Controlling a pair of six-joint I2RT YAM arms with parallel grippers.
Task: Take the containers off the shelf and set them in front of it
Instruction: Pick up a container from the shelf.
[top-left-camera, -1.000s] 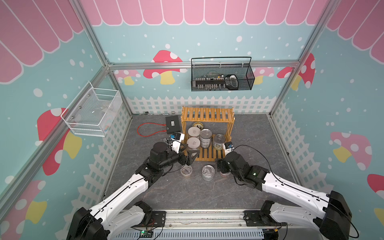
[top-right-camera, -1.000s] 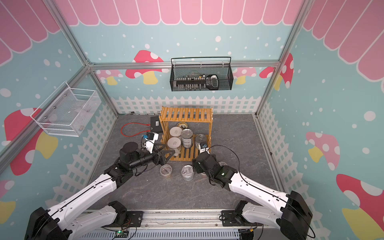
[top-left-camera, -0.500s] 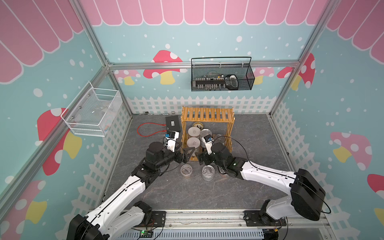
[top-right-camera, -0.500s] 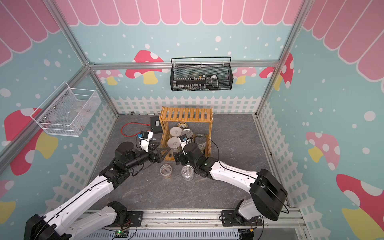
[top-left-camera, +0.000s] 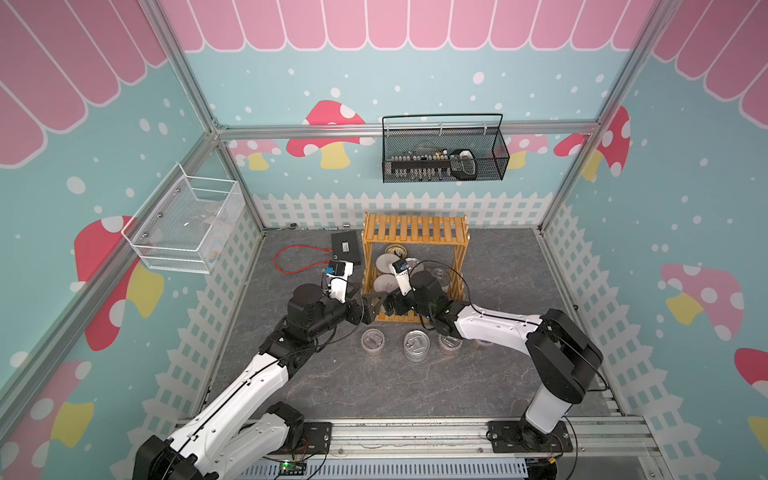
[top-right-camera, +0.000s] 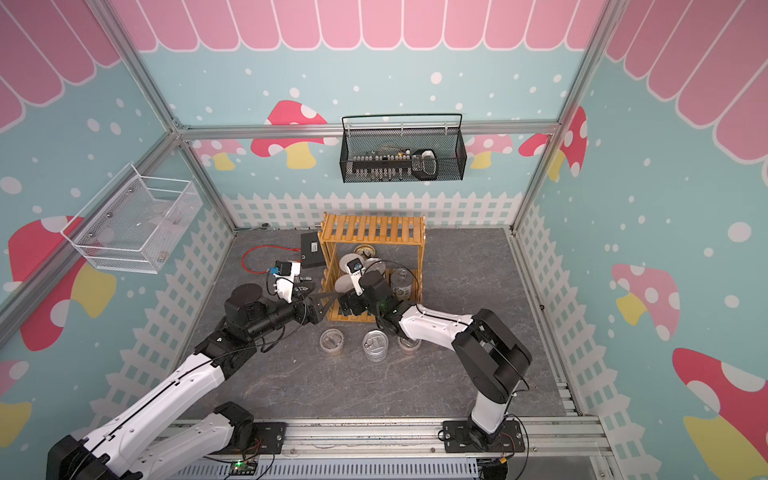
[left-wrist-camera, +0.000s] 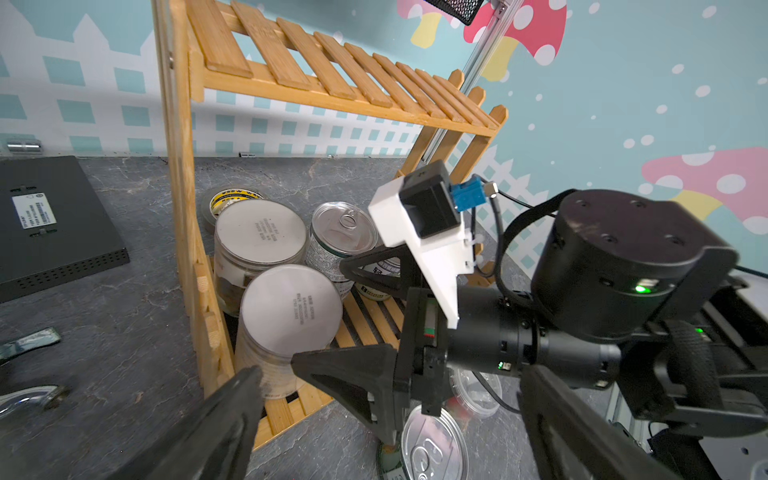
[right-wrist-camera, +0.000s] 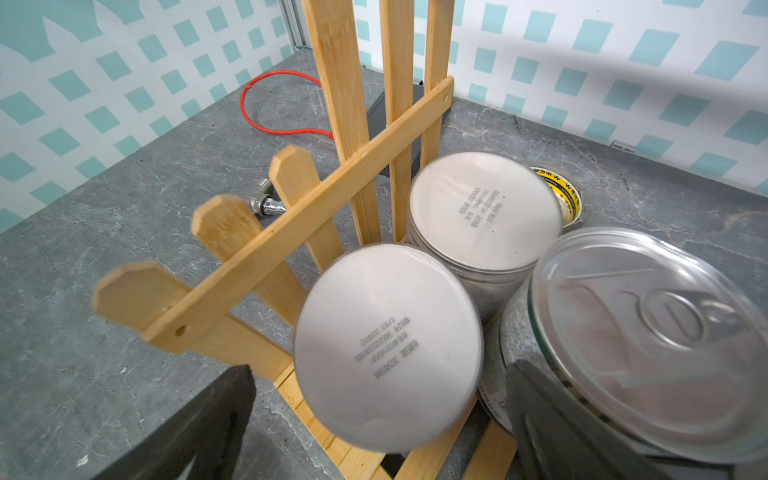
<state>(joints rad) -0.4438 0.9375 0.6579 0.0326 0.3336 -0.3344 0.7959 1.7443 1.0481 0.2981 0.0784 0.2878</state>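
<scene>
Right wrist view: the right gripper (right-wrist-camera: 380, 368) is pictured with its fingers spread wide on either side of the front white-lidded can (right-wrist-camera: 388, 345), which stands at the front corner of the shelf (right-wrist-camera: 291, 232), on its lower tier. Open space is seen between the can and one finger, and nothing is clamped. A rear white-lidded can (right-wrist-camera: 484, 208) is set just beyond the fingertips, directly behind the front one. A covered pull-tab tin (right-wrist-camera: 648, 332), capped in clear plastic, is seen just beside the other finger on the same tier.

From the left wrist view, the left gripper (left-wrist-camera: 390, 370) is likewise shown splayed wide and empty. It is held just outside that corner of the shelf, with the right gripper crossed directly ahead of its fingertips. In both top views the two grippers are seen almost tip to tip at the shelf's front edge.

Set down on the grey floor (top-left-camera: 374, 395) in front of the shelf, behind and below the right gripper's wrist, are a small clear tub (top-left-camera: 372, 340), a second pull-tab tin (top-left-camera: 416, 345) and another tub (top-left-camera: 449, 344), the last partly hidden beneath the right arm. The small clear tub is placed nearest the left gripper, just to the side of its fingers.
</scene>
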